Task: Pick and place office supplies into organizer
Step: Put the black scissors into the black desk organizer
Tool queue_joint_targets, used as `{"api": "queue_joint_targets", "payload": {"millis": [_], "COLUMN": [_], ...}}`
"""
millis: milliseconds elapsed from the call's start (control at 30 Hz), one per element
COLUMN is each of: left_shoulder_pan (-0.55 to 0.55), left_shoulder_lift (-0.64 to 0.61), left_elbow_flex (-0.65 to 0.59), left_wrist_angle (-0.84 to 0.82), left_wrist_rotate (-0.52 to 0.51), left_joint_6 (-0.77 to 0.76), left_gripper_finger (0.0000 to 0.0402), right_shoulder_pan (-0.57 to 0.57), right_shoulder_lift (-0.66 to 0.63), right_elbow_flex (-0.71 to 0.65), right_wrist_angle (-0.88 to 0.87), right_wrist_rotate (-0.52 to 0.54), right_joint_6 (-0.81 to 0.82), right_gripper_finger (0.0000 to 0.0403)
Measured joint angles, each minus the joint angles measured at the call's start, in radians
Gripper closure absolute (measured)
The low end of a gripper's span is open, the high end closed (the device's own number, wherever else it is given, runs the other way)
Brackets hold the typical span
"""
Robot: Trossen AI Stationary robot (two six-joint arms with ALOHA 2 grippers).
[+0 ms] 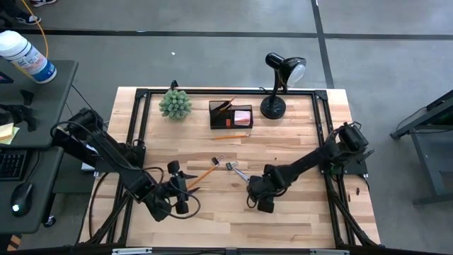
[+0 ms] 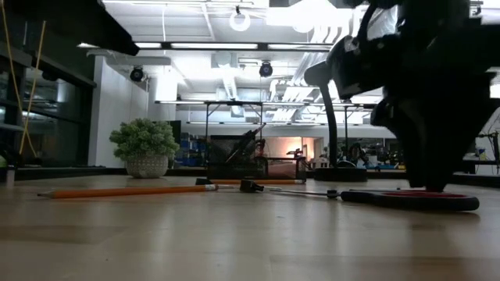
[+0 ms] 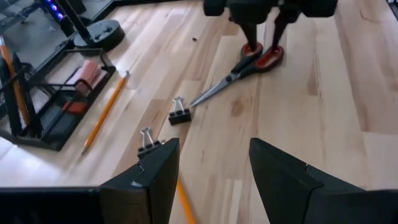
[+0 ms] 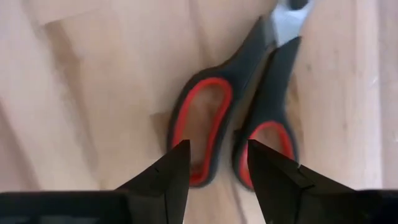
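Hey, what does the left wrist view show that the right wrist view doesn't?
Only the left wrist view shows the organizer, an orange pencil, two binder clips and the lamp base. Only the right wrist view shows the right gripper from behind its own open fingers, straddling a handle loop. Both show the scissors lying on the table.

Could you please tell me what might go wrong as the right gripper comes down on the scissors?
The right gripper stands open over the scissors, its fingers straddling the inner bars of both handle loops; closing there may pinch only one loop, so the scissors pivot or slip. They lie flat on the table, so the fingertips may scrape the wood. The left gripper waits open nearby.
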Motion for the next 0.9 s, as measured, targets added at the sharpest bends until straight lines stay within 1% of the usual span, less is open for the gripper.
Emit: {"api": "queue_joint_targets", "payload": {"millis": [133, 267, 400, 533, 733, 900], "left_shoulder_pan": [0.0, 0.0, 0.0, 0.0, 0.0, 0.0], "left_shoulder_lift": [0.021, 0.021, 0.021, 0.021, 0.021, 0.021], "left_elbow_flex": [0.0, 0.0, 0.0, 0.0, 0.0, 0.0], "left_wrist_angle": [0.008, 0.01, 0.01, 0.01, 0.01, 0.009], "left_wrist_rotate": [0.004, 0.007, 0.005, 0.005, 0.0, 0.0], "left_joint_6": [-0.029, -0.032, -0.032, -0.031, -0.03, -0.028], "left_gripper_finger": [0.0218, 0.0218, 0.0218, 0.0218, 0.0218, 0.0218], "right_shoulder_pan": [-0.025, -0.037, -0.037, -0.038, -0.038, -0.044], "right_shoulder_lift": [0.0, 0.0, -0.001, -0.005, -0.005, -0.004], "right_elbow_flex": [-0.026, -0.048, -0.072, -0.093, -0.098, -0.098], "right_wrist_angle": [0.016, 0.067, 0.134, 0.154, 0.16, 0.163], "right_wrist_rotate": [-0.003, -0.049, -0.08, -0.084, -0.083, -0.093], "right_joint_6": [0.0, 0.001, 0.014, 0.059, 0.069, 0.074], "right_gripper_finger": [0.0253, 0.0251, 0.0259, 0.028, 0.0319, 0.0334]}}
